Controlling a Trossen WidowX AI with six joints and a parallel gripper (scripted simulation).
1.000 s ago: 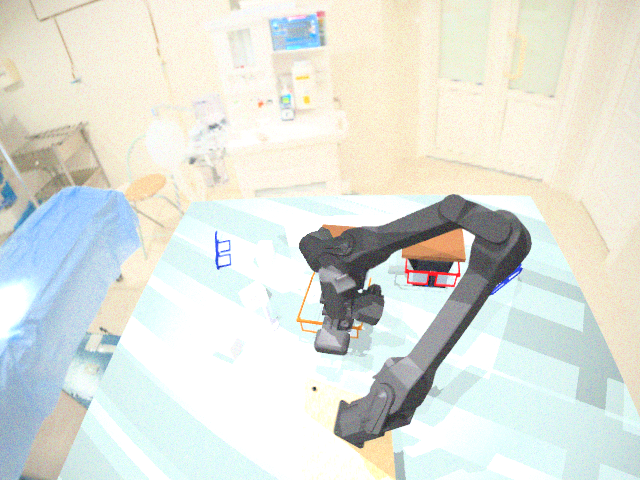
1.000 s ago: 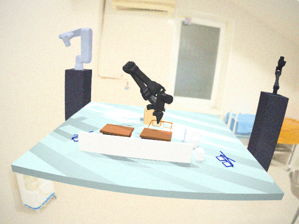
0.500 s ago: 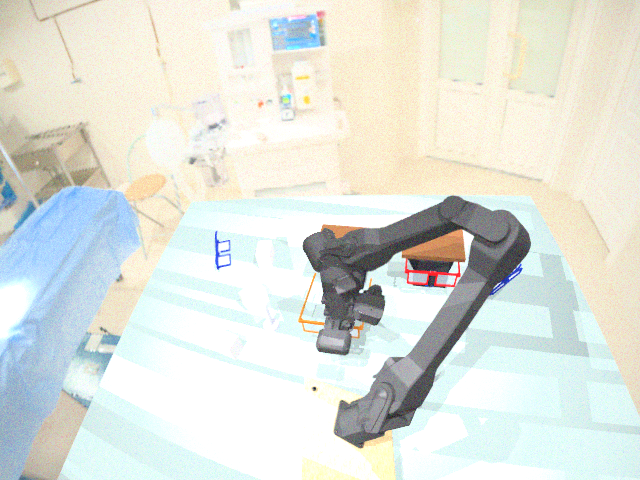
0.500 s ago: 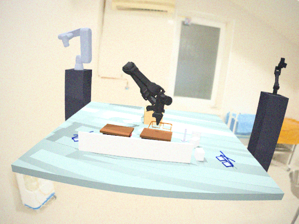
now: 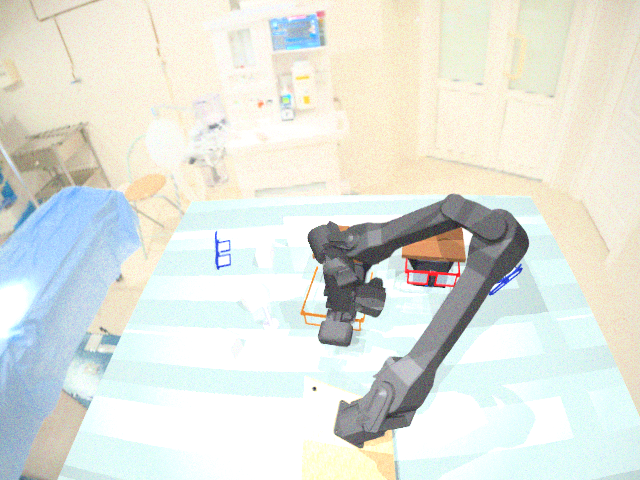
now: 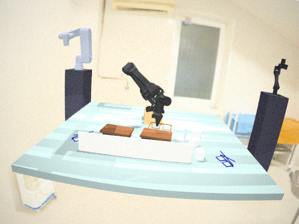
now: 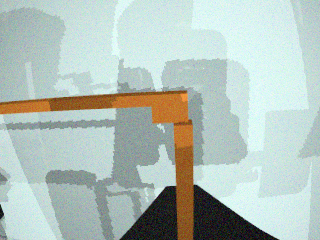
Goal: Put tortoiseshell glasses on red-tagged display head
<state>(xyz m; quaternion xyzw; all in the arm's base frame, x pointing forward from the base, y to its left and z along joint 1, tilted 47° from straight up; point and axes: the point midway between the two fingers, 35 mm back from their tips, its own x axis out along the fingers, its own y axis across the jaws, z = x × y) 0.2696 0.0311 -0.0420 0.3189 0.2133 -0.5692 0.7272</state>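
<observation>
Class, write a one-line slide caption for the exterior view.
The gripper grips orange-brown glasses near two brown-topped display heads behind a white panel.

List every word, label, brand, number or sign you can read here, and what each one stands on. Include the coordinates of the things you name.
No text can be read in any of the three views.
Blue poster (image 5: pixel 295 32) on the back wall unit: markings too blurred to read.
White container with yellow patches (image 5: pixel 303 85): too blurred.
Small device with a bright screen (image 5: pixel 286 103): too small.
</observation>
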